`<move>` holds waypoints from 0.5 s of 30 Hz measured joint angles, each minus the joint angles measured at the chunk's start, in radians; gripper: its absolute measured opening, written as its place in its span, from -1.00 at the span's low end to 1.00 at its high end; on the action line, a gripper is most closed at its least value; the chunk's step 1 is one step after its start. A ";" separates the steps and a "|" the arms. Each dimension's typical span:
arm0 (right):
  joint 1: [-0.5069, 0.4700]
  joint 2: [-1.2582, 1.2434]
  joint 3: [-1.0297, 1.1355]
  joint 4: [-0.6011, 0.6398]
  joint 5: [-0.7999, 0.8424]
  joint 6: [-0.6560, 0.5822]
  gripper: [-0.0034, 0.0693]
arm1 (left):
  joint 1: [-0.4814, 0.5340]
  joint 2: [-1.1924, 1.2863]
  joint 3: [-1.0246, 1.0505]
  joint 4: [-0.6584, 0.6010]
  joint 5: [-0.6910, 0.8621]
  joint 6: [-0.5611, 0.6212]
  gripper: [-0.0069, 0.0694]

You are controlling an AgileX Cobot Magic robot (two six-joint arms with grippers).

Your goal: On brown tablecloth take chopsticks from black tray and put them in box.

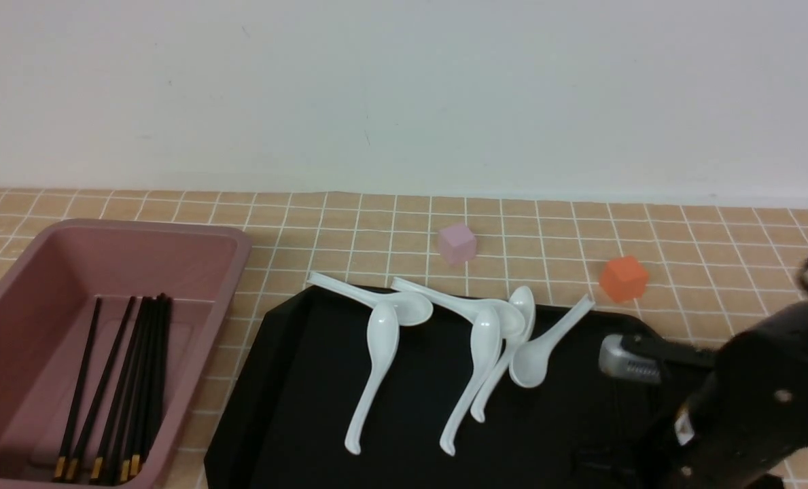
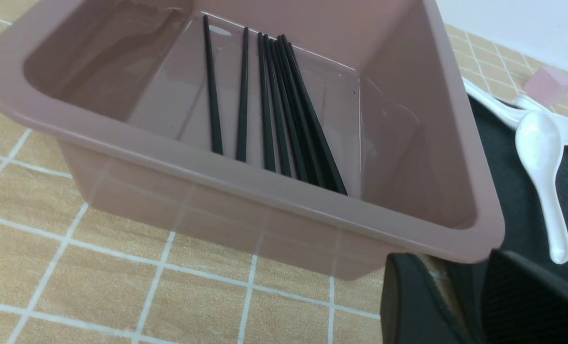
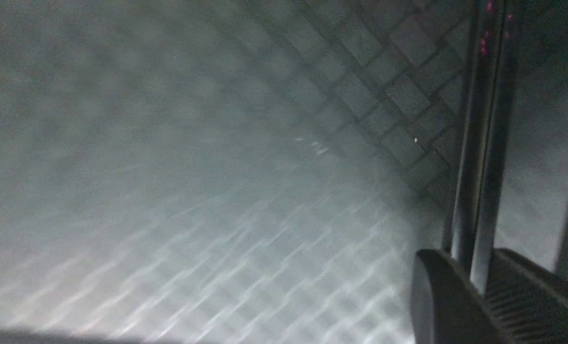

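Status | right jaws clamped on 2 chopsticks (image 3: 494, 143) at black tray (image 1: 295, 407) | left jaws apart, empty

Pink box (image 2: 245, 191) just ahead of my fingers (image 2: 417, 306), its near corner right above them, black chopsticks (image 2: 284, 110) side by side on its floor, brown tablecloth (image 2: 97, 267) under it, black tray (image 2: 513, 181) beyond my fingertips, white spoons (image 2: 541, 162) on it, pink cube (image 2: 549, 83) farther off.

Right arm (image 1: 750, 401) low, right gripper (image 3: 470, 260) pinching chopsticks (image 3: 482, 143); left gripper (image 2: 455, 267) hanging low, fingers close together
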 joint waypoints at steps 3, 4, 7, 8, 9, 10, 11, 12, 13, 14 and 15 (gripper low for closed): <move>0.000 -0.141 0.000 0.037 0.031 0.000 -0.56 | 0.000 0.000 0.000 0.000 0.000 0.000 -0.19; 0.000 -0.156 0.000 0.041 0.034 0.000 -0.56 | 0.000 0.000 0.000 0.000 0.000 0.000 -0.19; 0.000 -0.264 -0.049 0.134 0.049 -0.028 -0.56 | 0.000 0.000 0.000 0.000 0.000 0.000 -0.19; 0.000 -0.284 -0.081 0.169 0.044 -0.061 -0.56 | 0.000 0.000 0.000 0.000 0.000 0.000 -0.19; 0.000 -0.287 -0.088 0.178 0.044 -0.069 -0.56 | 0.000 0.000 0.000 0.000 0.000 0.000 -0.19; 0.000 -0.299 -0.147 0.240 0.034 -0.138 -0.56 | 0.000 0.000 0.000 0.000 0.000 0.000 -0.19; 0.002 -0.296 -0.206 0.312 0.029 -0.224 -0.56 | 0.000 0.000 0.000 0.000 0.000 0.000 -0.19; 0.008 -0.285 -0.257 0.362 0.027 -0.292 -0.56 | 0.000 0.000 0.000 0.000 0.000 0.000 -0.19; 0.017 -0.271 -0.311 0.402 0.024 -0.347 -0.56 | 0.000 0.000 0.000 0.000 0.000 0.000 -0.19; 0.029 -0.251 -0.343 0.430 0.021 -0.402 -0.56 | 0.000 0.000 0.000 0.000 0.000 0.000 -0.19; 0.049 -0.220 -0.406 0.485 0.019 -0.466 -0.56 | 0.000 0.000 0.000 0.000 0.000 0.000 -0.19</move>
